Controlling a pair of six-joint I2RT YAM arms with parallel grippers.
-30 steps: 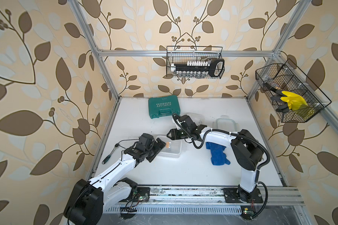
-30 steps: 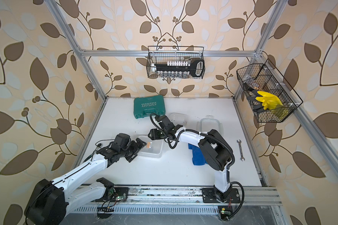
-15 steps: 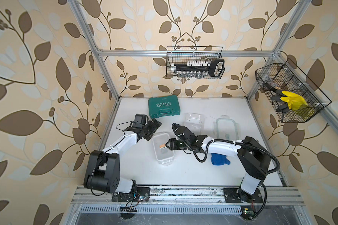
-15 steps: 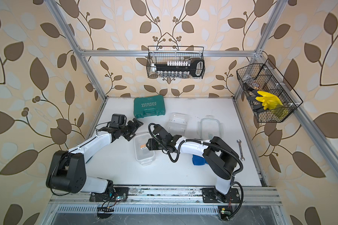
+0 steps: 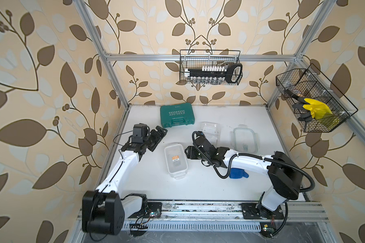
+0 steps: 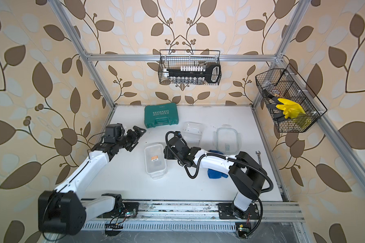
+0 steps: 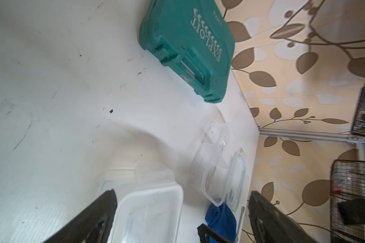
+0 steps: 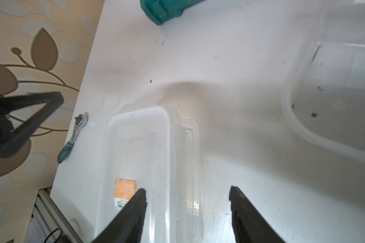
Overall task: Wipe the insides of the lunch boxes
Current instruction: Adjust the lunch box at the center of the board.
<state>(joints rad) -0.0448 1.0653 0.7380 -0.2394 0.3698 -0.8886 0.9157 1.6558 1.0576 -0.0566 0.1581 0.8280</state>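
Firstly, right gripper (image 8: 187, 189): jaws parted to a middling gap, gripping nothing. One finger (image 8: 133, 212) hangs over the floor of the labelled lunch box (image 8: 135, 147), and its partner hangs over bare table (image 8: 251, 147). The tub's long wall runs between them.

2. labelled lunch box (image 5: 176, 161): clear, open-topped tub with an orange sticker on its floor. It lies flat on the table, directly under and ahead of the right jaws. A flat clear lid (image 8: 193, 151) shows along the wall between those jaws; whether the tub sits on it cannot be told.

3. left gripper (image 5: 159, 138): jaws spread to their widest, empty, above the table across the labelled tub from the right jaws. Its wrist view frames a corner of that tub between the fingers.

4. blue cloth (image 5: 238, 174): crumpled, behind the right jaws, partly under that forearm.

5. second lunch box (image 5: 210, 131): clear, lidless, dark specks showing in it. It sits ahead of the right jaws, off to the bare-table finger's side, apart from the labelled tub.

6. green-rimmed lid (image 5: 245, 140): flat, just beyond the second tub as seen from the left jaws.

7. ratchet (image 8: 74, 136): chrome, teal grip, at the table edge past the labelled tub from the right jaws.

8. teal case (image 5: 176, 115): shut, farthest ahead of both pairs of jaws, near the back wall.
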